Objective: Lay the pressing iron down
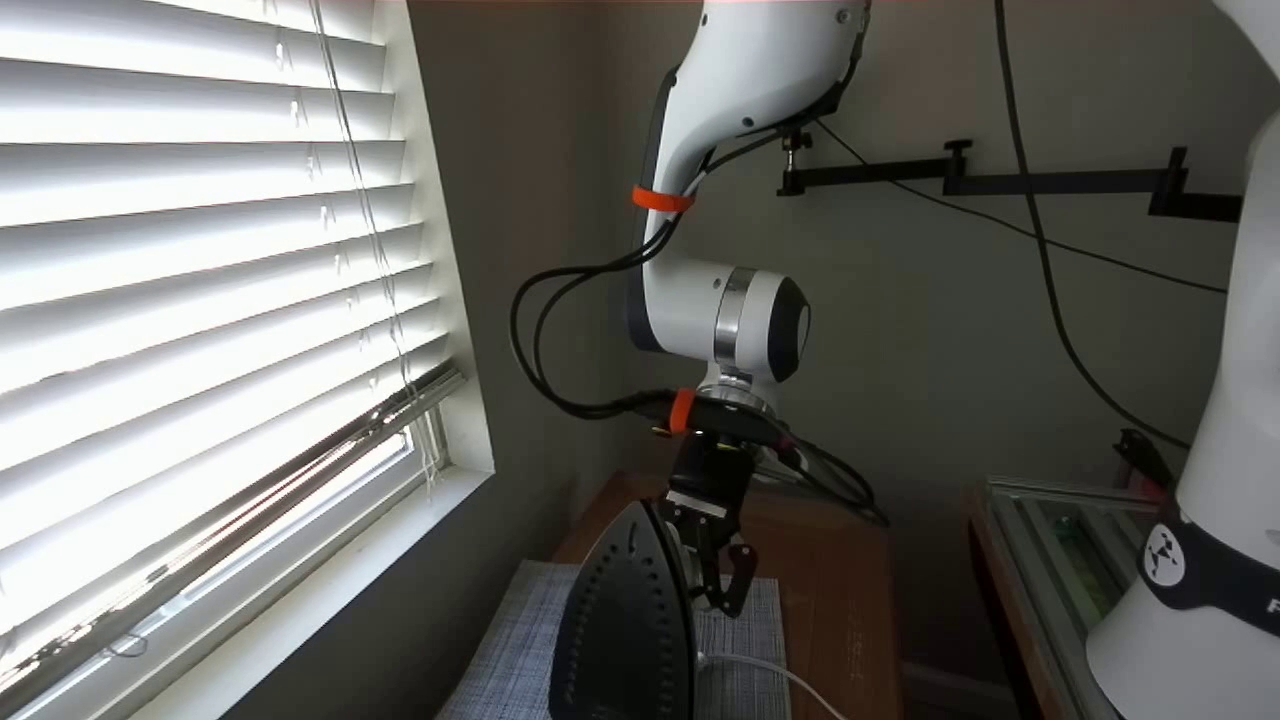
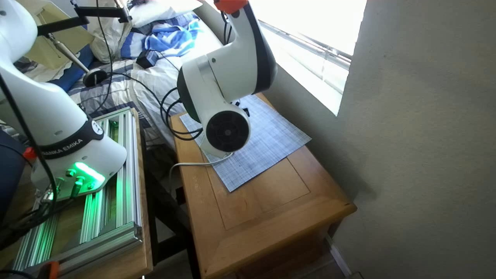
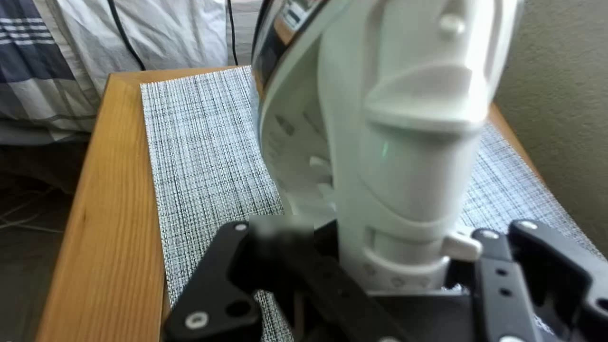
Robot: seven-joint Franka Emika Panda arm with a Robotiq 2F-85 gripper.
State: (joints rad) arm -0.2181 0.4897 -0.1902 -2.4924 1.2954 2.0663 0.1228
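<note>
Dark on the sole (image 1: 618, 650), pale on the handle (image 3: 413, 175), and not yet laid down. Find the pressing iron (image 1: 628, 610) over the woven mat (image 3: 199, 156) on the wooden table (image 2: 263, 236), standing on end below the arm (image 2: 232, 69). Mostly hidden behind that arm in an exterior view, with little but the light cord (image 2: 193, 164) visible there. Count the reach as done: see the gripper (image 3: 406, 242) at the handle, with a finger (image 3: 503, 285) on each side. Cannot tell a firm grasp from a loose straddle; too blurred and covered to judge contact. Cannot tell about the heel either, cut off at the lower edge of view: maybe resting on the mat, maybe just above. Left to do, by judgement: secure the hold if loose, tip the sole down flat on the mat, let go, back away. Pointing upward at the tip, with the heel below and the sole facing sideways, toward the camera of an exterior view. Running closer to upright than level along the long axis, with the exact lean hard to read
</note>
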